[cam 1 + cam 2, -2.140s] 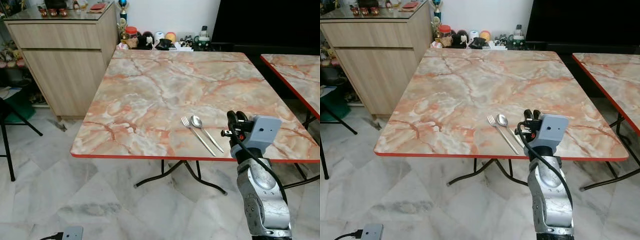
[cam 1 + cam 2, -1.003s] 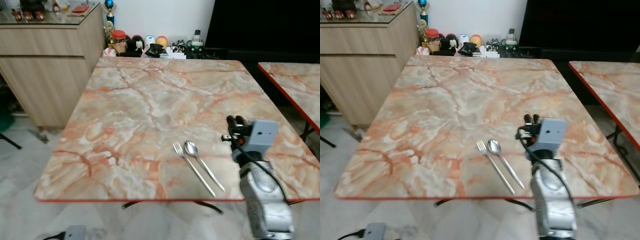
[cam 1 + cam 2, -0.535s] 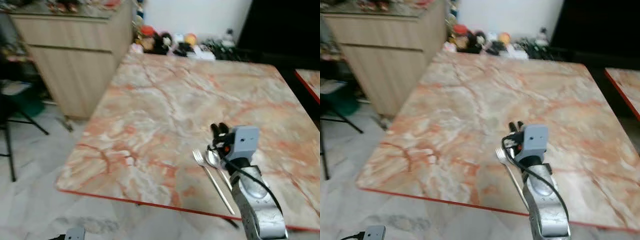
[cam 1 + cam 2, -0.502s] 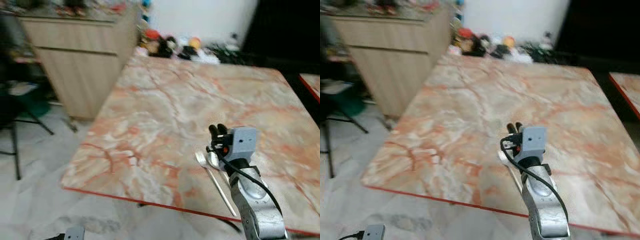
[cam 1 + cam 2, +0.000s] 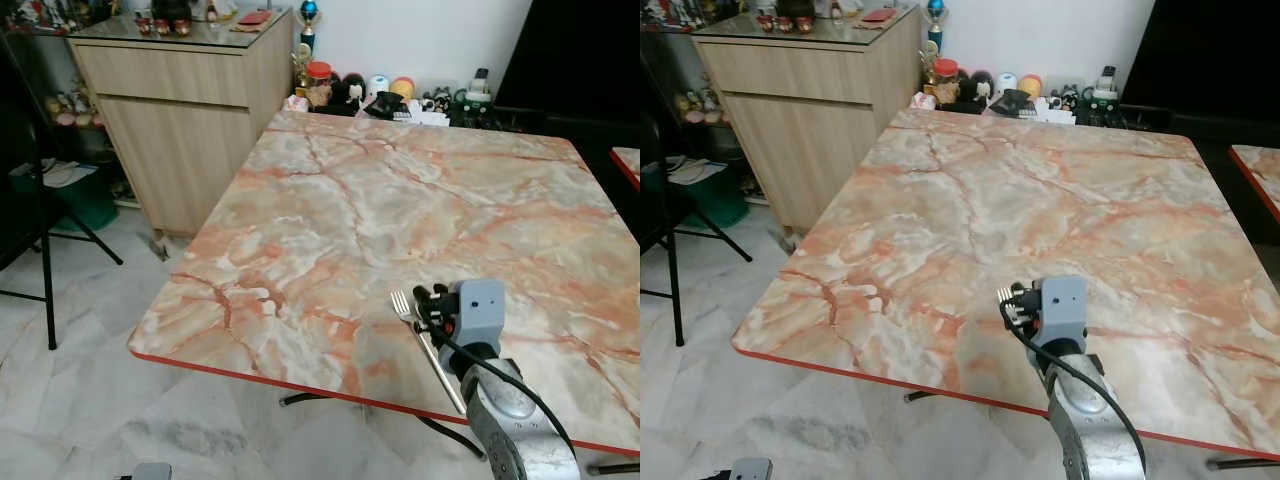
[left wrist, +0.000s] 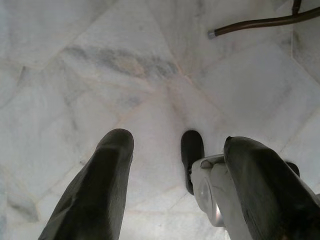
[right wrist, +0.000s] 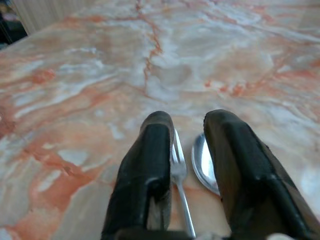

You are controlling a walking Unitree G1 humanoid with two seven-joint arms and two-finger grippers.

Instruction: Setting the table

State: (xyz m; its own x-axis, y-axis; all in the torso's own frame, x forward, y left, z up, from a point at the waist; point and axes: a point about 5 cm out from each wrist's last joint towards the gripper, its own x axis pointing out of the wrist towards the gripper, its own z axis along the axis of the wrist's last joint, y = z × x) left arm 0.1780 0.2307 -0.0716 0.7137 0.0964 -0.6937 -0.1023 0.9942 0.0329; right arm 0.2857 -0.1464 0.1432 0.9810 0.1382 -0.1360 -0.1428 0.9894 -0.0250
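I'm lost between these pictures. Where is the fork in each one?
Left eye view: fork near the table's front edge, tines just left of the right gripper.
Right eye view: only its tines peek out left of that gripper.
Right wrist view: it lies between the two open black fingers.
Left wrist view: floor tiles beneath the left gripper.
Shared landmark: the right gripper.

The right arm (image 5: pixel 515 440) is a rounded silver shell with a dull metal sheen. A grey, box-shaped camera housing (image 5: pixel 480 309) caps the wrist, and a black cable (image 5: pixel 500 372) loops from the housing back along the silver casing. Ahead of the box sit the right gripper's (image 7: pixel 187 150) two long black fingers (image 7: pixel 146 170) — thick, matte, round-tipped, slightly scuffed. The left gripper (image 6: pixel 175 150) has the same black fingers (image 6: pixel 102 185) — between them shows a pale grey body part with a round fitting (image 6: pixel 212 192).
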